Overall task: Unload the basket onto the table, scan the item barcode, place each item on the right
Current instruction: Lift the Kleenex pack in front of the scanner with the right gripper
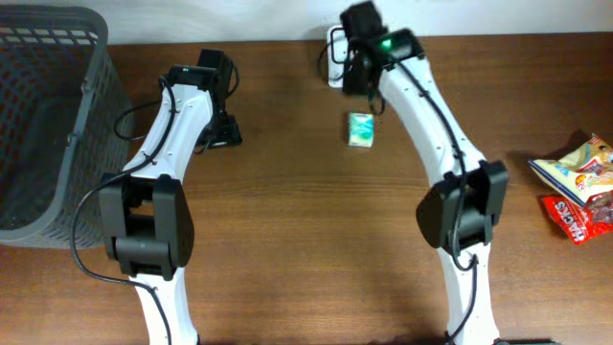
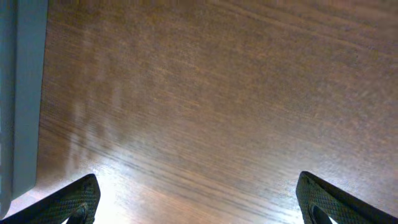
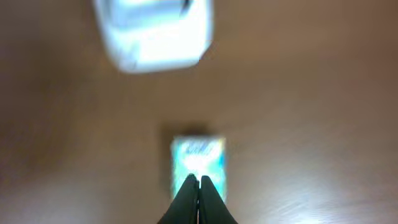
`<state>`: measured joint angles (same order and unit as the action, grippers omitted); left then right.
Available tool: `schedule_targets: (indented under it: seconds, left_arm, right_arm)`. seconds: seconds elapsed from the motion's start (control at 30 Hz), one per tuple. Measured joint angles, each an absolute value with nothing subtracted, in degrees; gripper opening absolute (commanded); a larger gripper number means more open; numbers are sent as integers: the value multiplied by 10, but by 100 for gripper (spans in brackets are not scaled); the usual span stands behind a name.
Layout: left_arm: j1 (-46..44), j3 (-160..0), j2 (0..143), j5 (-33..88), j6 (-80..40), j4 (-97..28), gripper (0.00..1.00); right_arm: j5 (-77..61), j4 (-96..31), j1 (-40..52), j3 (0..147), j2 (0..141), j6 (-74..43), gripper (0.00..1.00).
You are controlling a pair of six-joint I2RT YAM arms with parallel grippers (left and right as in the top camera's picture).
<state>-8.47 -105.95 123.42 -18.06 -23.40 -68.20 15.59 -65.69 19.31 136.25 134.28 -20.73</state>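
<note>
The item, a small teal box point(image 1: 361, 129), lies flat on the wooden table right of centre. It shows blurred in the right wrist view as the teal box point(image 3: 198, 158), just beyond the fingertips. My right gripper point(image 1: 352, 77) hangs above the table between the box and a white scanner point(image 1: 334, 50), and in its own view the right gripper point(image 3: 199, 180) is shut with nothing held. The scanner point(image 3: 155, 31) sits further back. My left gripper point(image 1: 227, 132) is low over bare wood at the back left. In its wrist view the left gripper point(image 2: 199, 202) stands wide open and empty.
A dark grey mesh basket point(image 1: 48, 125) fills the left edge of the table. Snack packets point(image 1: 579, 187) lie at the right edge. A pale grey strip point(image 2: 18, 93) runs down the left side of the left wrist view.
</note>
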Motion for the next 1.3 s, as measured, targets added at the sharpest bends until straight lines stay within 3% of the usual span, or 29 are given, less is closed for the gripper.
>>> schedule_targets:
  seconds: [0.13,0.17,0.2,0.23,0.27,0.33,0.37,0.47,0.57,0.7,1.0,1.2,1.3]
  left_arm:
    - [-85,-1060,1234,-178,-234,-678,99]
    - [-85,-1060,1234,-174,-234,-678,99]
    - [-85,-1060,1234,-164,-234,-678,99]
    - [-85,-1060,1234,-158,-234,-678,99]
    - [-85,-1060,1234,-138,-234,-678,99]
    - [-85,-1060,1234,-124,-234,-678,99]
    - [-85,-1060,1234,-119,-234,-679,99]
    - [-85,-1060,1234,-110,-234,-679,99]
    - [-85,-1060,1234,-106,-234,-679,99]
    - [-85,-1060,1234,-104,-234,-678,99]
    - [-85,-1060,1234,-104,-234,-679,99]
    - [-85,-1060,1234,-104,-234,-678,99]
    - [-85,-1060,1234,-104,-234,-678,99]
  right_arm:
    - [298,-596,204,1373,1336,-128,4]
    - [316,-594,206,1373,1336,-112,8]
    - [330,-599,207,1373,1336,-100,15]
    - [337,-618,207,1374,1336,-99,39]
    - [333,-645,205,1374,1336,-111,49]
    - [275,-696,196,1375,1337,-135,63]
    - [245,-701,194,1374,1337,-145,64]
    - [116,-732,154,1366,1338,-163,64]
    - [-15,-738,103,1320,1338,-173,47]
    - [-104,-686,70,1217,1338,-178,47]
    - [-215,-551,77,1100,1344,-175,44]
    - [-209,-522,77,1100,1344,-175,43]
    - [-187,-521,77,1100,1344,-174,36]
